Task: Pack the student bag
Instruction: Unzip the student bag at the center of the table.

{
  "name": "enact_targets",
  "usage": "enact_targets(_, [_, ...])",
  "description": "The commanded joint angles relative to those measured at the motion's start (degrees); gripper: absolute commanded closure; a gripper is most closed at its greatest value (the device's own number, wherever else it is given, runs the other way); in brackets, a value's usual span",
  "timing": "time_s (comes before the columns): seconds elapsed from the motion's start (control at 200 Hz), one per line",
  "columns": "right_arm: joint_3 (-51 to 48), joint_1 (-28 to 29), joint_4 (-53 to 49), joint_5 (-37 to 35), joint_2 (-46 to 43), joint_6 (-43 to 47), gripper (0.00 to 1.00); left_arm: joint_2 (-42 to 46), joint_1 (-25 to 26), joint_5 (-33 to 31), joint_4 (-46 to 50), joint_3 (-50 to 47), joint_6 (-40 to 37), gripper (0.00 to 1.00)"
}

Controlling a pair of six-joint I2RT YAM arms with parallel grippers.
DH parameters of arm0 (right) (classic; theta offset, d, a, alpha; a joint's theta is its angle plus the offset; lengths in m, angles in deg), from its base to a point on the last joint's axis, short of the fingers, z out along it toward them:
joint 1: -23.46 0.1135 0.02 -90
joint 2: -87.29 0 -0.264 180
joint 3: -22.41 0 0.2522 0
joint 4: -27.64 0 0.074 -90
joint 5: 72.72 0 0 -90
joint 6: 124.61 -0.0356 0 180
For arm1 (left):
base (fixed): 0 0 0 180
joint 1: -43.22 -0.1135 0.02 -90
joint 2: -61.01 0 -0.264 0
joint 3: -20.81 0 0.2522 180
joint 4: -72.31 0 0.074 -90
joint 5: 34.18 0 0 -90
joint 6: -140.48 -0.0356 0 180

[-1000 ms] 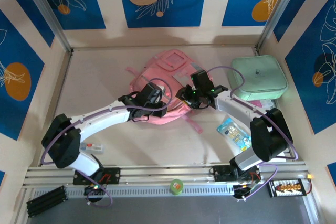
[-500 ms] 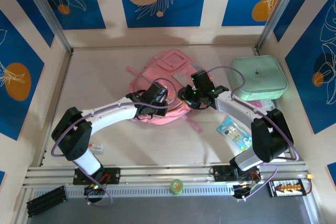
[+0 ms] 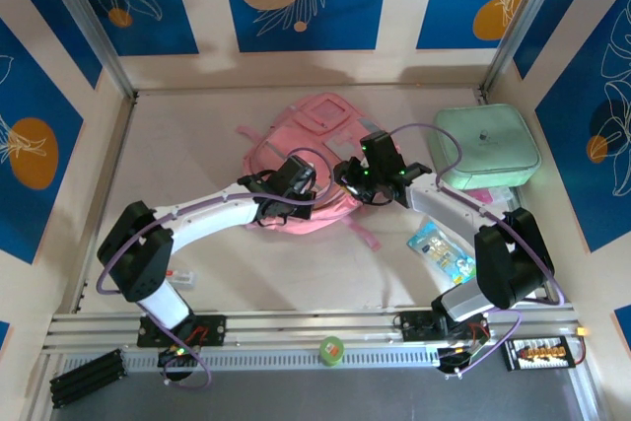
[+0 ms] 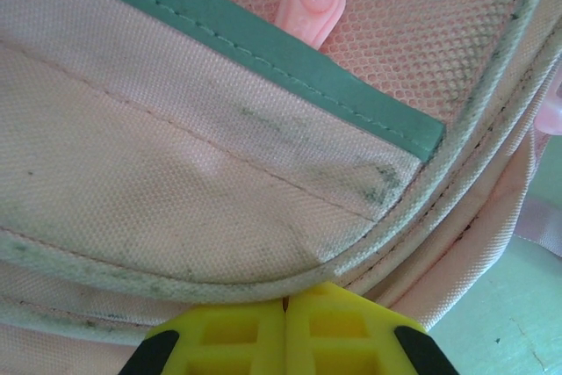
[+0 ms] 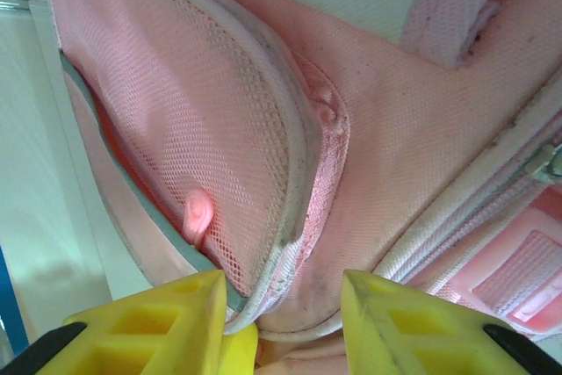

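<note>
The student bag was seen lying on the worktop at the centre of the top view, between both hands, its lower edge being touched by the left hand, clenched fully with fingers meeting, while its mesh-pocket seam was straddled by the half-opened right hand.

Student bag in soft pink fabric, lying flat and slumped mid-tabletop, square front pocket facing up, pink strap trailing left. Mesh side pocket edged in grey-green trim, pale piping smudged dark, pink zip pull showing.
</note>
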Motion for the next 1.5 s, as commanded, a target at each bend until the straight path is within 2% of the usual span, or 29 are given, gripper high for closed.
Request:
enact_targets(0.0, [-0.3, 0.5, 1.6, 0.3, 1.9, -2.4, 0.62, 1.9, 0.6, -0.7, -0.4, -0.3, -0.5, 1.00])
enact_targets(0.17, [2.0, 0.6, 2.7, 0.5, 5.6, -2.1, 0.65, 2.1, 0.5, -0.6, 0.0, -0.3, -0.8, 1.00])
enact_targets(0.3, [5.0, 0.8, 0.8, 0.4, 8.7, 0.3, 0.81, 2.3, 0.3, -2.9, 2.3, -0.2, -0.2, 1.00])
enact_targets(0.45, [4.6, -0.3, -0.6, -1.8, 7.9, 2.3, 0.94, 4.4, -1.1, -7.0, 4.4, -1.6, -2.4, 1.00])
enact_targets(0.575, [4.3, -1.6, -2.6, -2.9, 5.8, 5.0, 0.99, 6.7, -4.5, -7.8, 4.6, -3.7, -5.8, 1.00])
enact_targets(0.72, [4.4, -3.4, -4.0, -2.6, 4.4, 9.2, 1.00, 7.0, -8.9, -5.1, 4.6, -4.2, -8.1, 1.00])
enact_targets(0.835, [8.8, -4.9, -6.6, 1.7, 7.9, 16.0, 1.00, 6.0, -10.2, 0.8, 3.4, -3.2, -10.4, 1.00])
enact_targets(0.93, [12.7, -5.5, -8.1, 1.8, 11.7, 21.7, 1.00, 5.7, -9.3, 8.3, -0.1, -3.8, -11.3, 1.00])
enact_targets(1.13, [17.3, -8.1, -5.9, 1.8, 14.9, 28.5, 1.00, 2.5, -4.0, 10.2, -3.4, -3.2, -10.7, 1.00])
enact_targets(1.185, [18.2, -9.2, -6.4, 2.5, 14.5, 27.9, 0.94, 1.2, -2.4, 10.2, -4.2, -2.0, -10.2, 1.00])
enact_targets(1.245, [17.5, -10.5, -6.8, 2.7, 12.9, 25.6, 0.83, -0.3, -0.9, 10.1, -4.4, -0.3, -9.9, 1.00])
enact_targets(1.41, [10.3, -11.3, -7.3, 3.3, 4.6, 16.1, 0.55, -2.6, 0.3, 10.4, -6.7, 2.6, -7.5, 1.00])
enact_targets(1.495, [4.9, -11.0, -5.9, 5.1, 0.3, 10.2, 0.48, -3.2, 0.4, 11.5, -8.1, 3.2, -6.8, 1.00])
